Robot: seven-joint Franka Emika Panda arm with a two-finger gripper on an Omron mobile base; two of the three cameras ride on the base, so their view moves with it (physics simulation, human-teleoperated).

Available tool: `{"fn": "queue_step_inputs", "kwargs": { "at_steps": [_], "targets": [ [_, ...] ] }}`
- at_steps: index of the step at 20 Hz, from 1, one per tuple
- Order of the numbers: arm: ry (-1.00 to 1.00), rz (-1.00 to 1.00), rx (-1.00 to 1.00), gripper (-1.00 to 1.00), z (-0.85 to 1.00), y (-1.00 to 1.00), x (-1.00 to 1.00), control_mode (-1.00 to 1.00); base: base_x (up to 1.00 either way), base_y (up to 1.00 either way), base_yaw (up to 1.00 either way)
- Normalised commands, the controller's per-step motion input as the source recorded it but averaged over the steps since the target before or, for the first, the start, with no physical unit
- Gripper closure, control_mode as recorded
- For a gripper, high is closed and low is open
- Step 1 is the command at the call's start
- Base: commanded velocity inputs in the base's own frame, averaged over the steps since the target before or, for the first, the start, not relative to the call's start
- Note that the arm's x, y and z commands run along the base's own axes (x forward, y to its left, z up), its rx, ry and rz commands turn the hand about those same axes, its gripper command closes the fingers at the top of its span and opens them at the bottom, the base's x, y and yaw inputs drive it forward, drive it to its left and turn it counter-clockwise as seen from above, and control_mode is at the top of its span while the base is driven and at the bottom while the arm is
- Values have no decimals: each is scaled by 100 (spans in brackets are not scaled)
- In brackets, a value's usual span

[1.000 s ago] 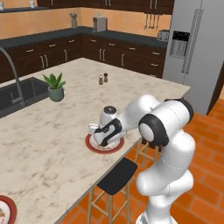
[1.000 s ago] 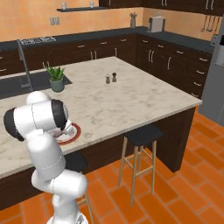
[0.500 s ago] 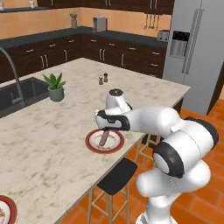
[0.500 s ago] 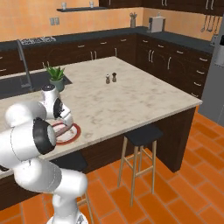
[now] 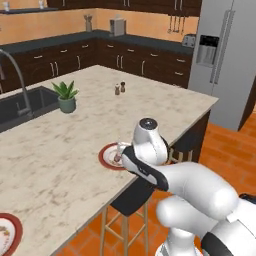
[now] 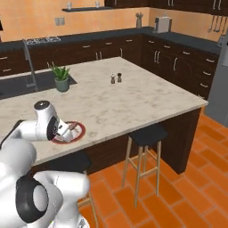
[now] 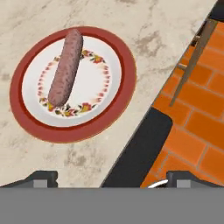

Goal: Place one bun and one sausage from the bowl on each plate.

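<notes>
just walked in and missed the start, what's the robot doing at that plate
The robot arm is serving food onto plates on the kitchen island. A sausage lies on the red-rimmed plate near the counter edge, with no bun on it. The claw hovers open above the plate, holding nothing. A second plate sits further along the counter.

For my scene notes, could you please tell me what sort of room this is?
A rendered home kitchen, it seems: a marble-topped island with a sink and stools, dark cabinets along the walls, and a steel fridge.
</notes>
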Motion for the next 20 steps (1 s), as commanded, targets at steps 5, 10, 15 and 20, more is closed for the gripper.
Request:
{"fn": "queue_step_inputs", "kwargs": {
  "at_steps": [5, 10, 15, 20],
  "targets": [
    [0, 0, 0, -100, 0, 0, 0, 100, -100, 2, 55],
    [0, 0, 0, -100, 0, 0, 0, 100, -77, 47, 63],
    [0, 0, 0, -100, 0, 0, 0, 100, -14, 96, 43],
    [0, 0, 0, -100, 0, 0, 0, 100, 49, 100, -4]
  ]
}}
